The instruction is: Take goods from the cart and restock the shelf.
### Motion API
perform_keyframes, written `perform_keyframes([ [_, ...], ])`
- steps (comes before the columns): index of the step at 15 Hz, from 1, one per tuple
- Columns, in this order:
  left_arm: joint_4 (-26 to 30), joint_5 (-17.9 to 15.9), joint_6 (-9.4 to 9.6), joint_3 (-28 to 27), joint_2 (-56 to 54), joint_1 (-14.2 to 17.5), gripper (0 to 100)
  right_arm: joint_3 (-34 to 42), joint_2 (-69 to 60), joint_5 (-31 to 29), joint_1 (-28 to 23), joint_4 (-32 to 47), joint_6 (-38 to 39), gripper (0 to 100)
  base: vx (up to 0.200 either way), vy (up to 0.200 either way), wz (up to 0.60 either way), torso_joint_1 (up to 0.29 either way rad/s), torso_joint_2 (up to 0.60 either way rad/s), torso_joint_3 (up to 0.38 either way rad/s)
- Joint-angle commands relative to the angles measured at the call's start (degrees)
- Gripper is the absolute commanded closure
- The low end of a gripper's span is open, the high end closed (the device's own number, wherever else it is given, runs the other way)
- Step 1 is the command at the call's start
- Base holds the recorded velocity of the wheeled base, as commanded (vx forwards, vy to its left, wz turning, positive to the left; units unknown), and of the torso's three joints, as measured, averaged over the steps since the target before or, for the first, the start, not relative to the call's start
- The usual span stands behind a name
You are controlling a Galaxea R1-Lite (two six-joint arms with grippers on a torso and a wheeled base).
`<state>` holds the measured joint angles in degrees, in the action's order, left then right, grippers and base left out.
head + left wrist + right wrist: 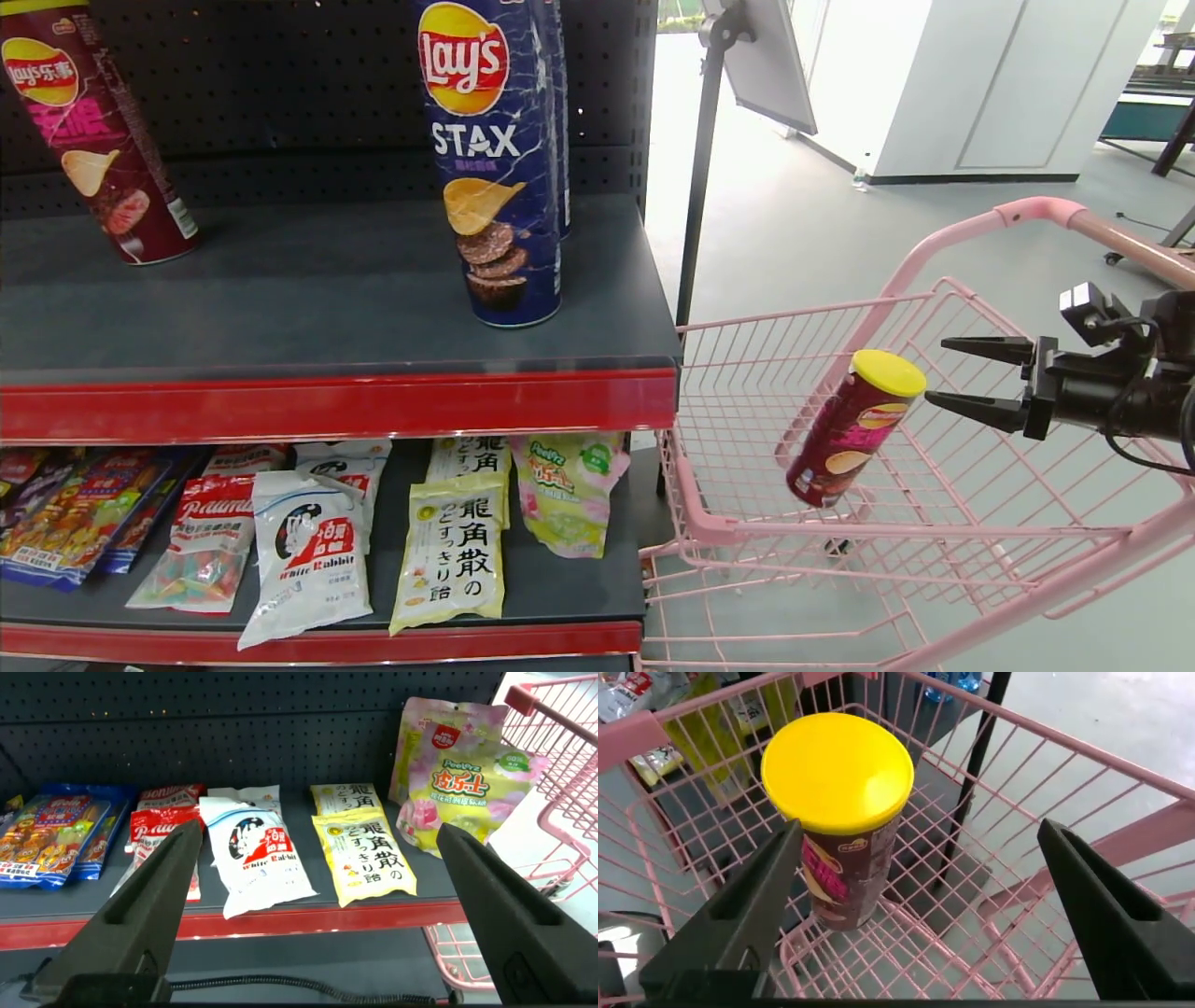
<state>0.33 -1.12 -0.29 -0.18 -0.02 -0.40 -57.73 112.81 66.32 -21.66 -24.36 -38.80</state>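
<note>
Right tool [935, 371] hangs over the cart [747, 532], its two fingers spread wide and holding nothing. The tips stand just beside the yellow lid of the can [854, 429], apart from it as far as I can tell. That can leans tilted inside the cart, lid up, not yet grasped. On the upper shelf [280, 308] a blue can [495, 187] and a red can [103, 159] stand upright, so some stock seems in place, with bare room between them. I judge the task midway: this can awaits picking and placing. Left tool [320, 829] is also wide open and empty, facing the bags [252, 849] on the lower shelf [280, 919].
</note>
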Motion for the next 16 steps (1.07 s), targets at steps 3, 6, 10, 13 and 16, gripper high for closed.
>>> perform_keyframes([
  [3, 0.02, -0.02, -0.06, 0.01, 0.02, -0.04, 0, 2.01, -2.86, 1.89, -2.07, 3.61, -0.57, 0, 0.000, 0.000, 0.00, 0.000, 0.00, 0.000],
  [6, 0.02, -0.02, 0.03, 0.01, 0.02, -0.04, 0, 2.10, -2.51, 2.06, -2.16, 8.01, -5.14, 0, 0.000, 0.000, 0.00, 0.000, 0.00, 0.000],
  [10, 0.02, -0.02, -0.06, 0.01, 0.02, -0.04, 0, -0.71, 0.48, 1.89, 1.18, 8.45, -6.46, 0, 0.000, 0.000, 0.00, 0.000, 0.00, 0.000],
  [13, 0.02, -0.02, 0.03, 0.01, 0.02, 0.05, 0, -1.94, 2.15, 1.80, 3.21, 8.45, -6.46, 0, 0.000, 0.000, 0.00, 0.000, 0.00, 0.000],
  [16, 0.02, -0.02, 0.03, 0.01, 0.02, 0.05, 0, -1.94, 3.82, 1.80, 4.44, 8.54, -6.46, 0, 0.000, 0.000, 0.00, 0.000, 0.00, 0.000],
])
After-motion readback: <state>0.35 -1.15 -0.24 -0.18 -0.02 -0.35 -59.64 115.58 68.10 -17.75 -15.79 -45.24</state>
